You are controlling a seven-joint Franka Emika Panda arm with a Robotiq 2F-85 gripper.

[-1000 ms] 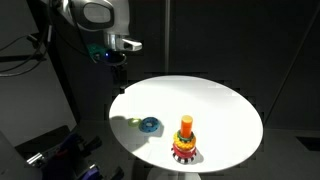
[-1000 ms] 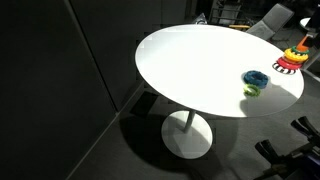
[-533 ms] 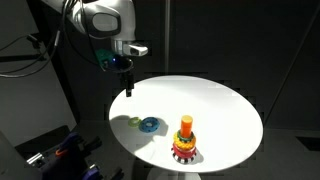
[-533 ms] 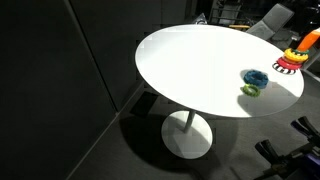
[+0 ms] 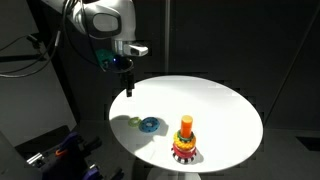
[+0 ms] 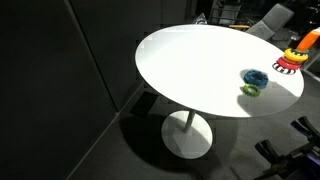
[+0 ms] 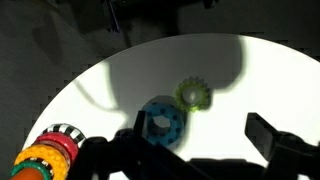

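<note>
My gripper (image 5: 128, 88) hangs above the far left edge of the round white table (image 5: 225, 105), open and empty. In the wrist view its dark fingers (image 7: 190, 150) spread wide over the tabletop. A blue gear ring (image 5: 151, 125) lies on the table with a small green gear (image 5: 135, 122) beside it; both show in the wrist view, blue (image 7: 160, 118) and green (image 7: 192, 96), and in an exterior view (image 6: 256, 77). A stacked toy of coloured rings with an orange top (image 5: 185, 140) stands near the table's front edge, away from the gripper.
The table (image 6: 200, 60) stands on a single pedestal (image 6: 187, 135) on a dark floor. Dark walls and equipment surround it. The stacking toy (image 6: 294, 56) sits at the table's far edge in an exterior view. Chairs stand behind.
From one second ago to half a second ago the gripper moved down and slightly toward the table. Since then nothing has visibly moved.
</note>
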